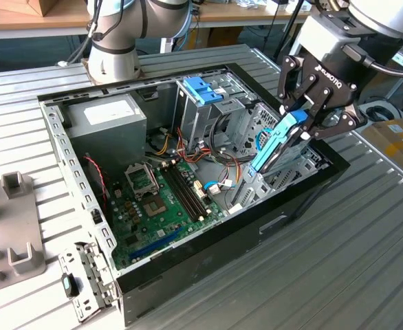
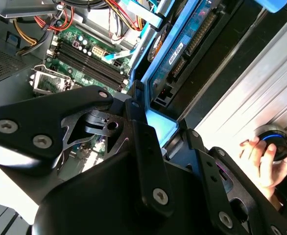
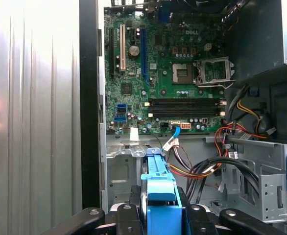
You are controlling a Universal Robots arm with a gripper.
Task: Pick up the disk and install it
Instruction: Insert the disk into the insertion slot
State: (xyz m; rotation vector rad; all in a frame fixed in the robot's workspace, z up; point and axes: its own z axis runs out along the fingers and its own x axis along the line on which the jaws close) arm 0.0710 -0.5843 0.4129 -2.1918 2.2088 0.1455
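Work surface: ribbed silver aluminium table (image 1: 366,234), slats running lengthwise, matte grey in the exterior view. Strong glare on the same slats in both wrist views (image 3: 35,98) (image 2: 261,93); light even, no hard shadows. Behind the table: light wooden workbench (image 1: 23,17), brown cardboard box (image 1: 47,5) on top. Grey moulded plastic fixture (image 1: 9,227) at the exterior view's left; flat cardboard packages with yellow tape (image 1: 397,141) at its right.

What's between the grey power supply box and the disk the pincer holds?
In the exterior view, a metal drive cage with a blue handle and a tangle of coloured cables lie between the power supply box and the disk.
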